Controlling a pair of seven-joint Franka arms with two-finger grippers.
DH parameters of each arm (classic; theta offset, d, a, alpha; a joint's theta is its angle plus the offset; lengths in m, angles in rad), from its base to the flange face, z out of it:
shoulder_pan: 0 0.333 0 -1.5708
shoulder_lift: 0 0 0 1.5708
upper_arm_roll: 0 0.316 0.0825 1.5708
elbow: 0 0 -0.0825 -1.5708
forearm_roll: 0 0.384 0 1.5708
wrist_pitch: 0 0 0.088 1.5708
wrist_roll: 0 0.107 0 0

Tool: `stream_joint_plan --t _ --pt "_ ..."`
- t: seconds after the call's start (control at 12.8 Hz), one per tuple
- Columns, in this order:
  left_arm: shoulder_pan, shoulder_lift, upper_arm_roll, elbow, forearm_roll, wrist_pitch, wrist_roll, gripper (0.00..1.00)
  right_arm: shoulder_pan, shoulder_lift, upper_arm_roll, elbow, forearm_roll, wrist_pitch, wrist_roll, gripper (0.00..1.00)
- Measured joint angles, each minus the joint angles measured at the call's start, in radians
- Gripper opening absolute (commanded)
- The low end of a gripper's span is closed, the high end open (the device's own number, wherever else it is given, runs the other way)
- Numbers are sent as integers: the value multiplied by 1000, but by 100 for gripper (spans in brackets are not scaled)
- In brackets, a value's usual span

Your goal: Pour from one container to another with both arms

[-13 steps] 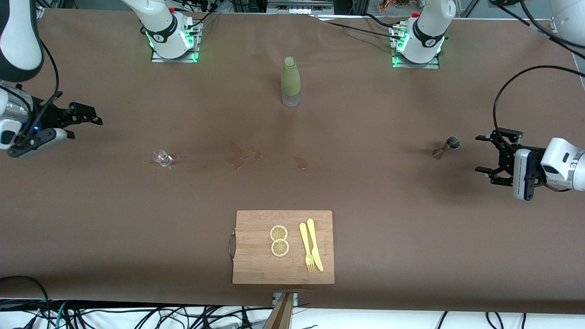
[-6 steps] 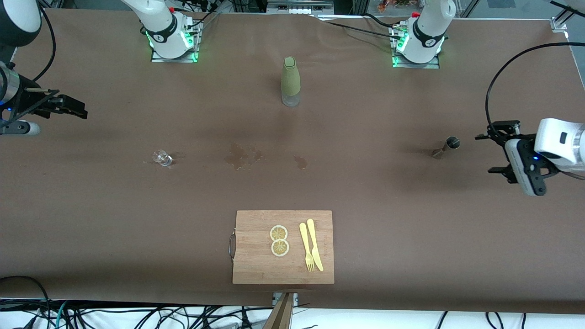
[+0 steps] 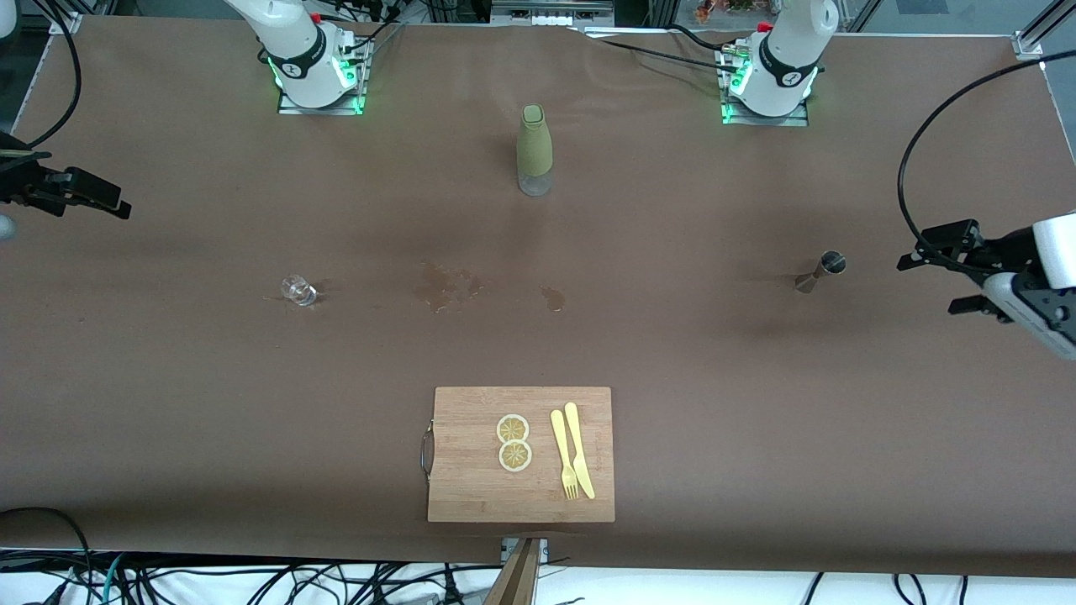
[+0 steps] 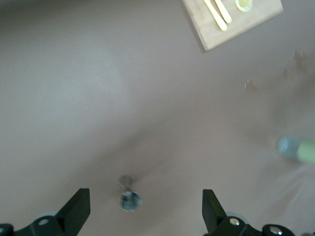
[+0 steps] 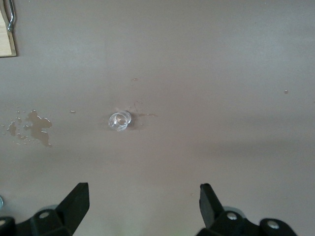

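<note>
Both hands have drawn outward to the desk's ends: left hand [image 3: 946, 269] over the desk near the jigger [image 3: 822, 270], right hand [image 3: 80, 195] at the other end, fingers apart and empty. Pouring looks finished; glass [image 3: 298, 290] stands alone. Next, arms likely just park.

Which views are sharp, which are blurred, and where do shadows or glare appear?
Front view: sharp, evenly lit, a soft shadow beside the metal jigger. Left wrist view: blurred, the bottle smeared, the jigger's shadow stretching away from it. Right wrist view: fairly sharp, the small glass glinting, the wet stains clearly outlined.
</note>
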Motion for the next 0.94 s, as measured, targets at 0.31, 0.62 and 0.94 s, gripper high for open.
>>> stream_joint_plan --t 0.31,0.62,0.94 --pt "0 -53 -86 -11 134 -61 -324 100 -2 0 6 -1 0 -9 -2 100" --pt "-15 -111 -195 -41 259 -87 -485 100 -8 0 5 -1 0 -10 -5 100" --pt "-2 -126 -186 -72 259 -88 -522 100 -8 0 6 -1 0 -13 -5 100"
